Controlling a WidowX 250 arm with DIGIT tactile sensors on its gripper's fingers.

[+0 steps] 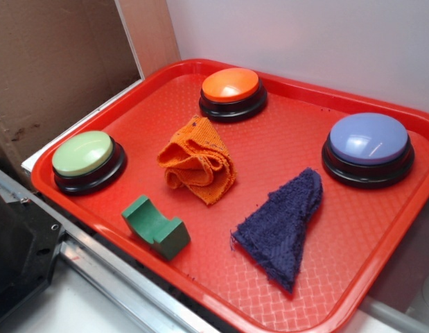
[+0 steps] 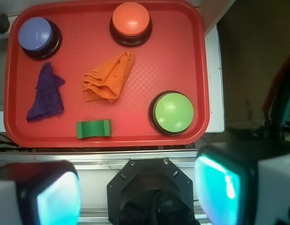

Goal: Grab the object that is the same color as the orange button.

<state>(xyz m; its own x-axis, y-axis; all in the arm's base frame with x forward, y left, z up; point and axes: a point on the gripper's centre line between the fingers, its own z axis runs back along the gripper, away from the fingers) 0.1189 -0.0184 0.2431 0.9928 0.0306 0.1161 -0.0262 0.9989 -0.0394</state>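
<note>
Here is the red tray (image 2: 201, 70), seen from the wrist, and the pincer (image 2: 137, 192) hangs back off its near edge, both fingers (image 2: 219, 185) blurred at the bottom corners with a wide gap between them, nothing held.

Count the buttons: three. The orange button (image 2: 130, 19) sits at the tray's far edge, almost straight ahead of the pincer. The green button (image 2: 172, 112) is nearest, just ahead and to the right in the wrist view. The lavender button (image 2: 35, 33) is far off in the left corner.

Two cloths. The orange rag (image 2: 107, 78) lies crumpled mid-tray, between the pincer and the orange button, apart from both, a little left of centre. The purple cloth (image 2: 45, 93) lies further left, below the lavender button.

One green block (image 2: 93, 129), notched on top, rests by the near rim, closest of all to the pincer.

From the exterior view, the rag (image 1: 197, 161) shows soft folds and a coarse weave, flat on the tray (image 1: 353, 229), touching nothing else.
</note>
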